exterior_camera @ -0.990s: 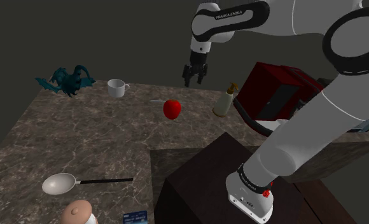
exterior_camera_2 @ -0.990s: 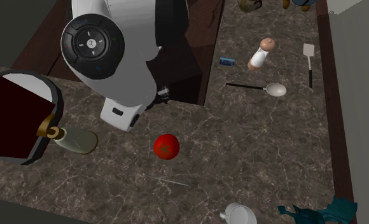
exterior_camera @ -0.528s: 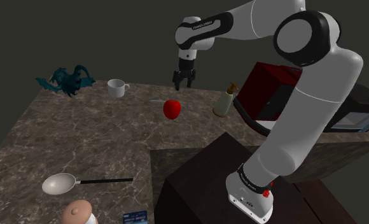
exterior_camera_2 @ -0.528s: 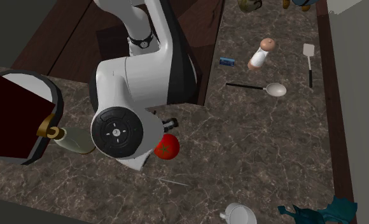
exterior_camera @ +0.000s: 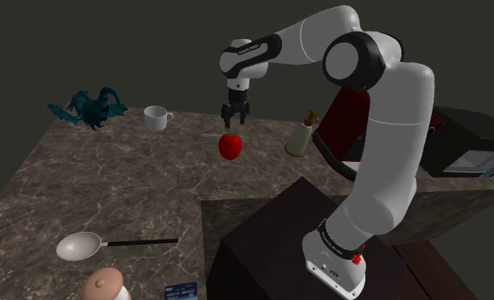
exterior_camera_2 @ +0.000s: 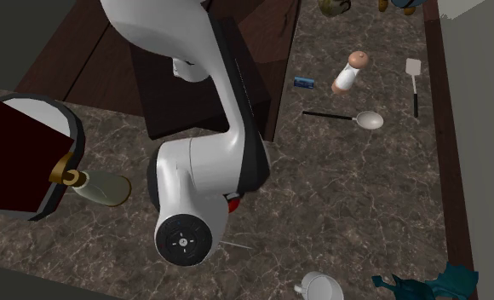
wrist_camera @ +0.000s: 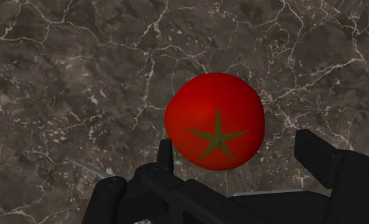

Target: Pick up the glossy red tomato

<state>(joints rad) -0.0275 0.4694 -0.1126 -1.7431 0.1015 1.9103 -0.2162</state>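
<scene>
Black gripper (exterior_camera: 234, 120) just over tomato (exterior_camera: 230, 147), fingers (wrist_camera: 320, 156) apart

Dark marble counter (exterior_camera: 109, 187) across most of shoulder view. White arm (exterior_camera: 388, 153) up from dark stand (exterior_camera: 271, 247) at lower right, arcing up & left, wrist bent down. Gripper pointing straight down, close above tomato, approx centred. Tomato red, glossy, green star on top, resting on counter btwn white mug (exterior_camera: 156, 118) & pale bottle (exterior_camera: 301, 136). Wrist view: fingers spread wide, tomato seen btwn them, nothing clamped.
</scene>
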